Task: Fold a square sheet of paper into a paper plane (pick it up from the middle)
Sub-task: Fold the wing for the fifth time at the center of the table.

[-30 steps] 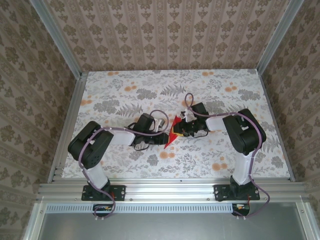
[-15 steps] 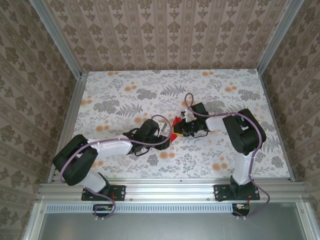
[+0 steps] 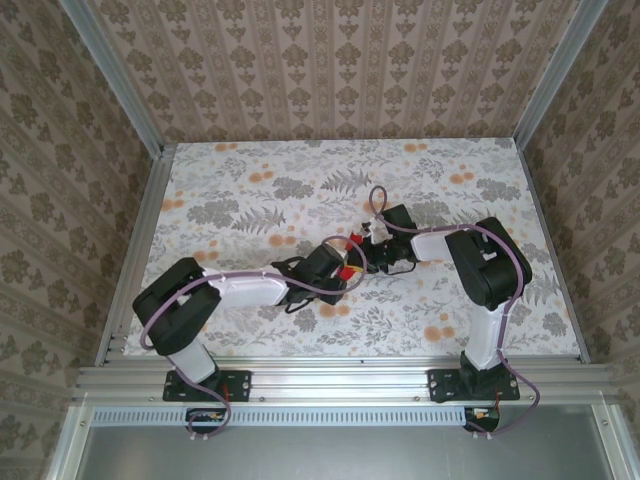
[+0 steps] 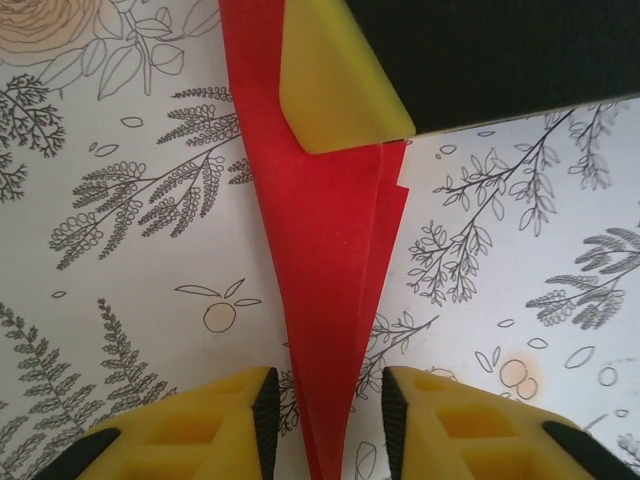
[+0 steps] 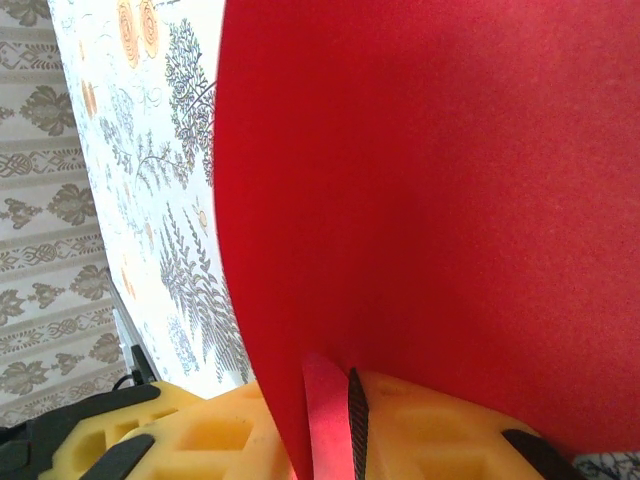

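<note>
Left hand: yellow jaws a little parted, set either side of the tip, not gripping.
Paper plane: narrow pointed dart of creased bright red paper, at the middle of the floral-print desk.
Right hand: jaws part open around the plane's broad end.

top looks down; both wrists close on paper plane.
</note>
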Tool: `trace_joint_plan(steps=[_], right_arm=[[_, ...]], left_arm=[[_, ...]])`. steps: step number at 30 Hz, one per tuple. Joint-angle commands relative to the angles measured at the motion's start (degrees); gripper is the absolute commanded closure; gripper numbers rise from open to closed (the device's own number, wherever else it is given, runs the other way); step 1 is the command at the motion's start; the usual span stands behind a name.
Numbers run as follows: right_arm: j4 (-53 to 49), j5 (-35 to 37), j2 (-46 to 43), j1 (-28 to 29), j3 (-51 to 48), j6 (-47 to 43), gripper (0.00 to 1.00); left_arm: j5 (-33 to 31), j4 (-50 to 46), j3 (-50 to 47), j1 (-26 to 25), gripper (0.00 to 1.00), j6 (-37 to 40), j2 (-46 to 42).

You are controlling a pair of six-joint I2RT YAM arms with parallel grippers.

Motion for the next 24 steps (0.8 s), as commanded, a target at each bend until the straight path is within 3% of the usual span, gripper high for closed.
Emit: trace_joint_plan(steps=[1, 6, 17, 21, 24], right_arm=[[-5.6, 9.5, 3.6, -0.7, -1.1, -0.5, 0.76], [-5.8, 9.7, 3.8, -0.8, -1.0, -0.6, 0.77], [-5.8, 9.9, 4.0, -0.7, -1.0, -0.4, 0.76], [-5.9, 10.0, 4.0, -0.7, -1.0, -0.5, 0.77], [-6.0, 10.1, 4.0, -0.8, -1.1, -0.5, 0.77]], left_arm=[[-5.4, -3.4, 2.5, -1.5, 0.69, 0.9, 1.8], [-11.3, -5.5, 3.8, -3.4, 0.78, 0.2, 2.8], [-18.5, -9.2, 5.8, -5.9, 0.89, -2.2, 4.9], [-19.0, -9.6, 5.9, -6.3, 0.88, -3.6, 4.5], [-15.7, -8.3, 5.3, -6.2, 0.75, -3.6, 3.1]])
